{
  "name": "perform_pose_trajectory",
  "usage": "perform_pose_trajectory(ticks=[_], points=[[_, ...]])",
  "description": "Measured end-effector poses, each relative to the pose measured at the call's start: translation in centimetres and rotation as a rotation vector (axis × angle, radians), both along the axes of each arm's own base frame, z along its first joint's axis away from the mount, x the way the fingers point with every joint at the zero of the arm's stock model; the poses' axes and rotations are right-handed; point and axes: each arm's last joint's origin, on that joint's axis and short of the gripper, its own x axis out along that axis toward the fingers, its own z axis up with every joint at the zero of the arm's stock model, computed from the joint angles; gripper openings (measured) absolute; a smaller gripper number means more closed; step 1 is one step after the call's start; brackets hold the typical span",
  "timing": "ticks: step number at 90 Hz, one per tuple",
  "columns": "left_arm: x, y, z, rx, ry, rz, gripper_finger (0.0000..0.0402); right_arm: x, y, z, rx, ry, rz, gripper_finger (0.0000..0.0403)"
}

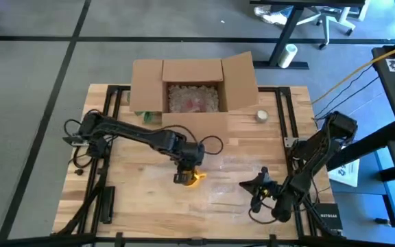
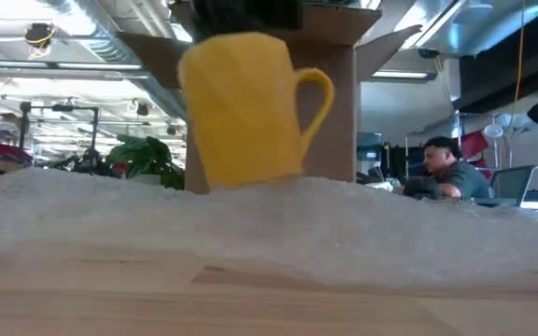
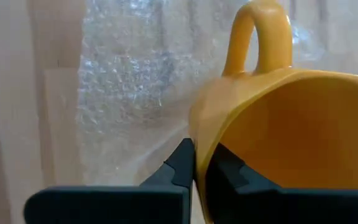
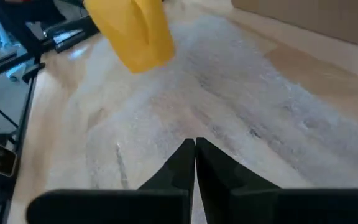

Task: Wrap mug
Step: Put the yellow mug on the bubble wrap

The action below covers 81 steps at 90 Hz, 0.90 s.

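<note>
Mug (image 1: 196, 179), yellow, is held tilted at the edge of the clear bubble wrap (image 1: 235, 171), its rim pinched by the left gripper (image 1: 186, 175) from above. Beyond the wrap stands an open cardboard box (image 1: 193, 86) with padding inside; a small tape roll (image 1: 262, 116) lies beside the box. The right gripper (image 1: 261, 180), fingers pressed together on nothing, hangs over the wrap's other side, well apart from the mug
</note>
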Motion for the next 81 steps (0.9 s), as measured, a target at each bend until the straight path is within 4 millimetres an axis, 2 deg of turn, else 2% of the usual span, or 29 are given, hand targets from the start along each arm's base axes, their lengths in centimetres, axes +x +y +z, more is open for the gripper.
perform_pose_trajectory(ticks=[21, 32, 53, 81], points=[[0.9, 0.5, -2.9, 0.000, 0.097, 0.062, 0.0000, 0.7, 0.0, 0.2, 0.026, 0.014, 0.029, 0.0000], [1.1, 0.2, -3.5, -0.003, 0.121, 0.074, 0.0000, 0.9, 0.3, 0.4, 0.053, -0.019, 0.029, 0.0000], [1.1, -0.7, -2.6, -0.009, 0.136, 0.098, 0.0015, 1.2, 0.6, 0.8, 0.102, -0.054, 0.029, 0.0000], [1.0, -2.4, -1.4, -0.046, 0.128, 0.016, 0.0082, 1.4, 0.5, 1.1, 0.104, -0.120, -0.023, 0.0000]])
